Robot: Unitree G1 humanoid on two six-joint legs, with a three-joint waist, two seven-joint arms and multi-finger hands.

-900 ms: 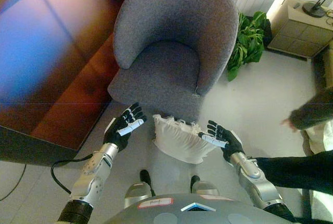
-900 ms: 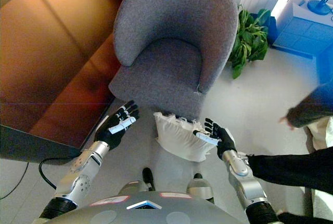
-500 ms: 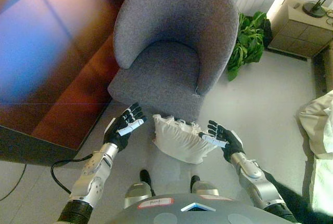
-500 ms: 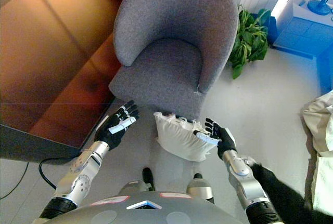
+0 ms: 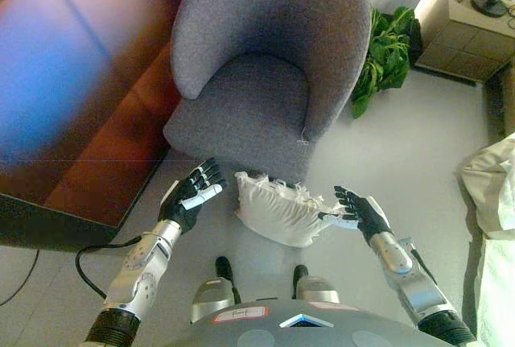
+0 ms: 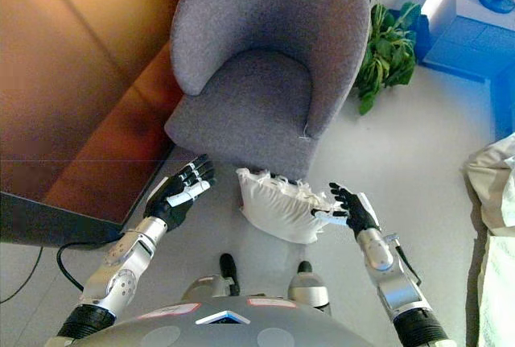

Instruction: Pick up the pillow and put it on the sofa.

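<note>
A white fringed pillow [image 5: 278,208] lies on the floor just in front of a grey armchair [image 5: 257,81]. My left hand [image 5: 191,197] is open, palm toward the pillow, a short way to its left and apart from it. My right hand [image 5: 360,212] is open at the pillow's right edge, its fingertips at or near the fringe. The pillow also shows in the right eye view [image 6: 278,204] between my left hand [image 6: 181,190] and my right hand [image 6: 351,208].
A dark wooden cabinet [image 5: 72,97] runs along the left. A green plant [image 5: 385,53] stands right of the chair, and a low cabinet [image 5: 471,29] at the far right. Pale cloth [image 5: 491,194] lies at the right edge.
My right hand has moved outward to the right, off the pillow's top to its right edge. A person's dark sleeve at the right has gone from view. The camera shifted slightly.
</note>
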